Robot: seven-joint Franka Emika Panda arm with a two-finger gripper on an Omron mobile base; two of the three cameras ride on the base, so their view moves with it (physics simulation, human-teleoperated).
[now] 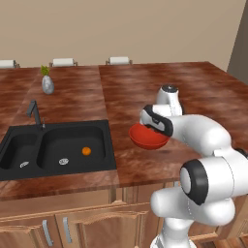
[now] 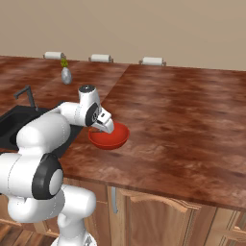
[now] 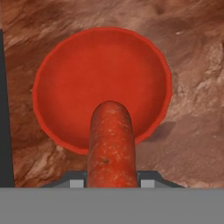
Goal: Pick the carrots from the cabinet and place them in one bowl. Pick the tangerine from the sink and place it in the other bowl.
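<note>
In the left base view, the arm bends over the brown counter (image 1: pixel 145 87) and the hand hangs right above the red bowl (image 1: pixel 147 138), covering its back rim. The tangerine (image 1: pixel 86 151) lies in the right basin of the black sink (image 1: pixel 9 145), well apart from the bowl.

In the right base view, the gripper (image 2: pixel 106 127) points down at the back-left edge of the bowl (image 2: pixel 113 138); the jaws themselves are hidden from this side. A small vase (image 2: pixel 66 75) stands far back on the counter (image 2: pixel 182 110).

In the hand view, the jaws are drawn in narrow on the darker reddish carrot (image 3: pixel 111 146), one fingertip (image 3: pixel 76 181) at each side of it. The carrot points straight out over the bowl (image 3: pixel 105 70), whose inside is bare.
</note>
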